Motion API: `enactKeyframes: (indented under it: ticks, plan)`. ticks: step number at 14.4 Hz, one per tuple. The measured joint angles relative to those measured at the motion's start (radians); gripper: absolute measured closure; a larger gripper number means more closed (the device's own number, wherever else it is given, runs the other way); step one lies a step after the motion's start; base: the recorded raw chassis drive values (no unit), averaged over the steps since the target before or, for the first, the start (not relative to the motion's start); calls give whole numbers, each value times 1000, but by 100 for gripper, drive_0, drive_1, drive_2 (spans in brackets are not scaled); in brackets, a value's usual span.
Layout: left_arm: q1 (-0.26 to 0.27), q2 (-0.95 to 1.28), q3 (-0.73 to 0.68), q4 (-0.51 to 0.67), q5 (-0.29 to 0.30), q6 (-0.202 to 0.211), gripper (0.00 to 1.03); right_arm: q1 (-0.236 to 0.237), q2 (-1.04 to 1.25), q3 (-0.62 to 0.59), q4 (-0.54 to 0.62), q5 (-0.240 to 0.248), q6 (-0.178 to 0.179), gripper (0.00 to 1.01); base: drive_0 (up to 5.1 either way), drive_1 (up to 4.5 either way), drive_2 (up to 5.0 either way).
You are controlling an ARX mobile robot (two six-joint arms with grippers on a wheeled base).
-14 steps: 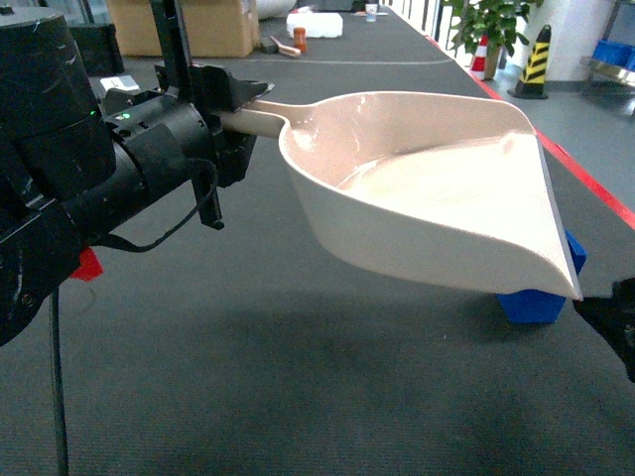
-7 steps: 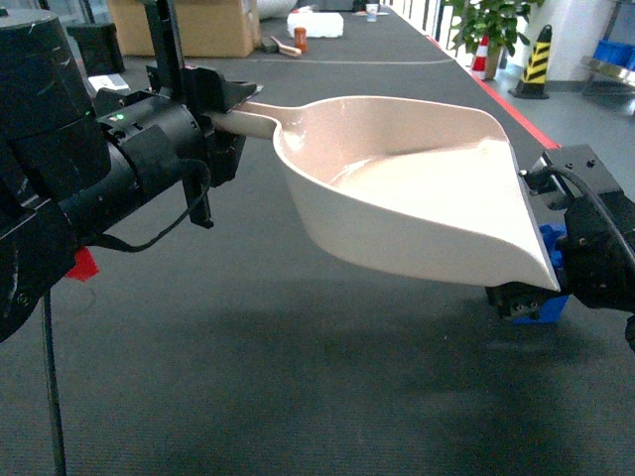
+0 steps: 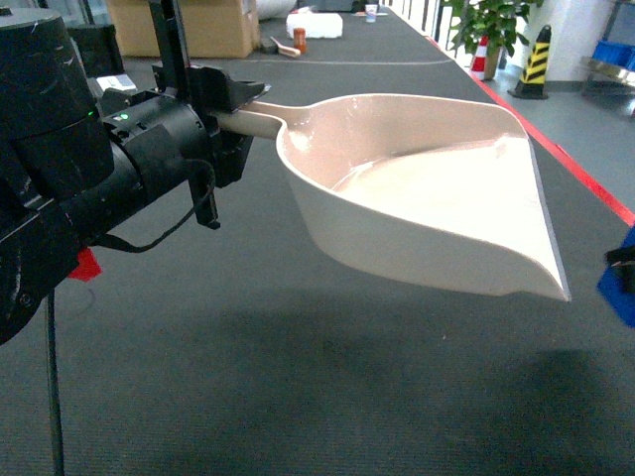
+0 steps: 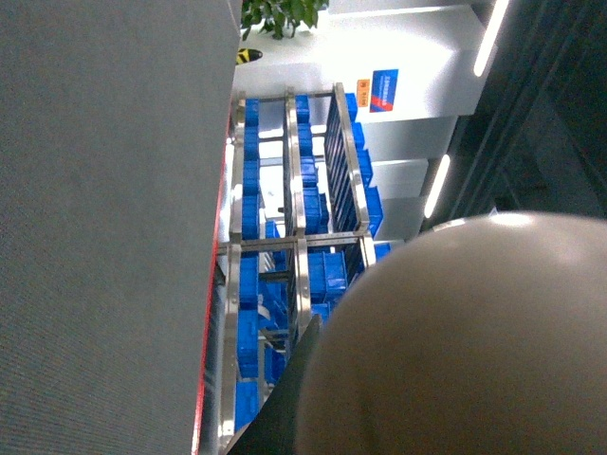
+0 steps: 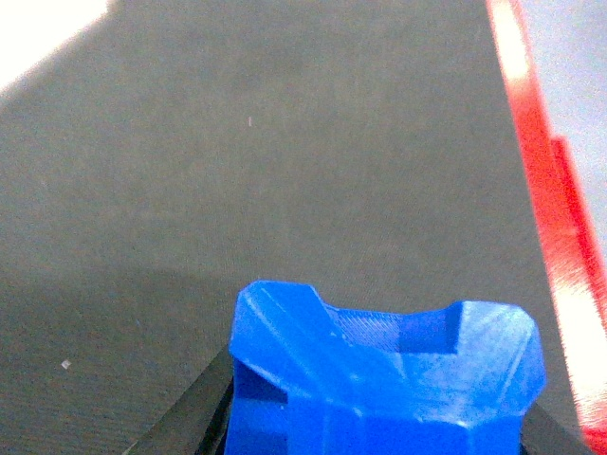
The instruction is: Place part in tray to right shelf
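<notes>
tray [image 3: 437,198] hangs over the grey table top, my left gripper [image 3: 223,114] clamped on its handle. part [image 5: 384,379] sits pinched in my right gripper [image 5: 379,417], at the head view's right edge, outside the lip. risk as i judge it: a shallow grip slips, or i clip the lip going in. the left wrist and head views show the shelf [image 4: 294,227]; the right wrist and head views show the grip.

Dark grey table top [image 3: 298,397], red boundary line [image 3: 585,183], cardboard box [image 3: 184,25], traffic cone [image 3: 537,61]
</notes>
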Motion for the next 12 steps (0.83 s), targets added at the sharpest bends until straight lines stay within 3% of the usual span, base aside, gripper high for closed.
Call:
enactKeyframes:
  ticks: [1, 3, 4, 5, 6, 9, 10, 12]
  plan:
    - [0, 0, 0, 0, 0, -1, 90, -9, -117, -5, -33, -22, 15, 54, 0, 0, 0]
    - [0, 0, 0, 0, 1, -2, 90, 53, -281, 39, -25, -67, 60, 54, 0, 0, 0]
    - [-1, 0, 0, 0, 2, -2, 90, 176, -245, 128, 29, -66, 145, 54, 0, 0, 0]
    - [-1, 0, 0, 0, 1, -2, 91, 319, -32, 220, -16, -23, 261, 54, 0, 0, 0]
    - [0, 0, 0, 0, 2, 0, 91, 352, 20, 272, -13, 0, 352, 30, 0, 0, 0]
    - [0, 0, 0, 0, 2, 0, 91, 320, -82, 259, 2, 31, 339, 3, 0, 0, 0]
    - [0, 0, 0, 0, 2, 1, 91, 304, -119, 249, 1, 29, 335, 1, 0, 0, 0]
    - [0, 0, 0, 0, 3, 0, 91, 251, -251, 210, -5, 66, 280, 3, 0, 0, 0]
